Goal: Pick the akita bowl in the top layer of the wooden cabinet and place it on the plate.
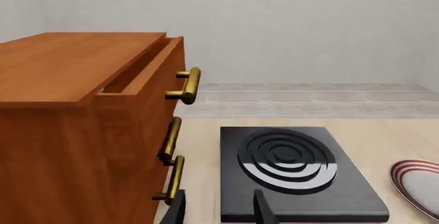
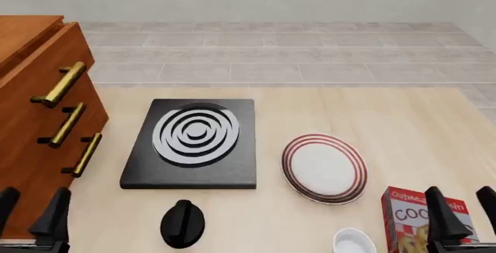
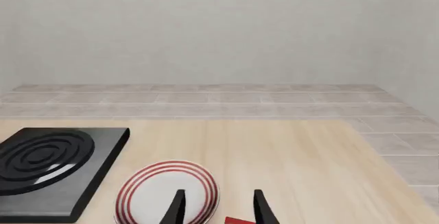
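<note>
Both end effectors hung low at the near edge of the counter, fingers parted and holding nothing: the left end effector just beside the front of the wooden cabinet, the right end effector over a red boxed carton near the plate.

In the left wrist view the top layer stood slightly pulled out, a narrow gap showing behind its front panel. The akita bowl could not be seen in any view; judging by the task, it sat inside that drawer, hidden by the cabinet top.

The gap looked too narrow for the bowl to come out, so the drawer probably needed more pull on its brass handle. The fingers could slip off the round bar or catch the drawer below it. Reaching in blind, the left end effector might strike the drawer wall or pinch the bowl's rim badly. On the carry across, the bowl could clip the black stove, which lay between cabinet and plate. A plain white small bowl near the carton was a possible wrong target.

The cabinet's left part, the black knob-like object and the carton were cut off or hard to read.
</note>
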